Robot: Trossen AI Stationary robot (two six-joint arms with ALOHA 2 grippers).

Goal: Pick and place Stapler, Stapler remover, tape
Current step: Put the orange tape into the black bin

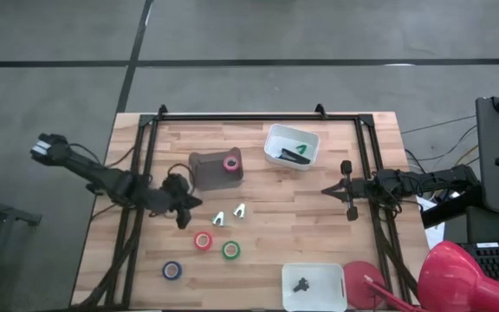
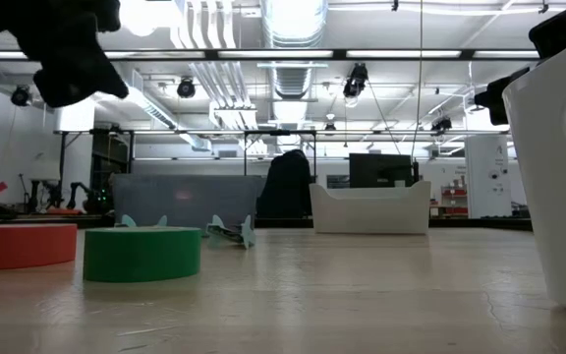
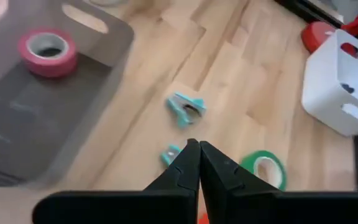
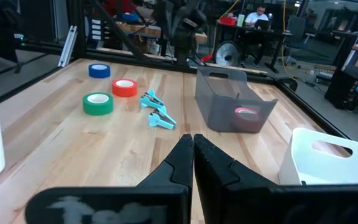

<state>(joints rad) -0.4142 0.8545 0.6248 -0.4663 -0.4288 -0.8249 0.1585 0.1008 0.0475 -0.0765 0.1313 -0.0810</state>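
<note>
Wooden table (image 1: 267, 234), both arms over it, tape and removers laid out for you.

Left to right you have: left gripper (image 1: 183, 217) closed and empty above the boards; blue tape (image 1: 172, 270) at the near edge; grey bin (image 1: 208, 173) holding pink tape (image 1: 230, 163); red tape (image 1: 203, 240) and green tape (image 1: 231, 250) side by side; two teal staple removers (image 1: 230, 214); white bin (image 1: 291, 146) with a dark stapler (image 1: 294, 155); right gripper (image 1: 350, 191) pinched shut, empty.

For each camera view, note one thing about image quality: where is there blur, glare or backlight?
Low view: bright ceiling lights backlight the room, and the green tape sits soft-focused up close. Left wrist view: the pink tape is blurred. Right wrist view: the table's things look sharp, the near fingers soft. High view: evenly lit.
</note>
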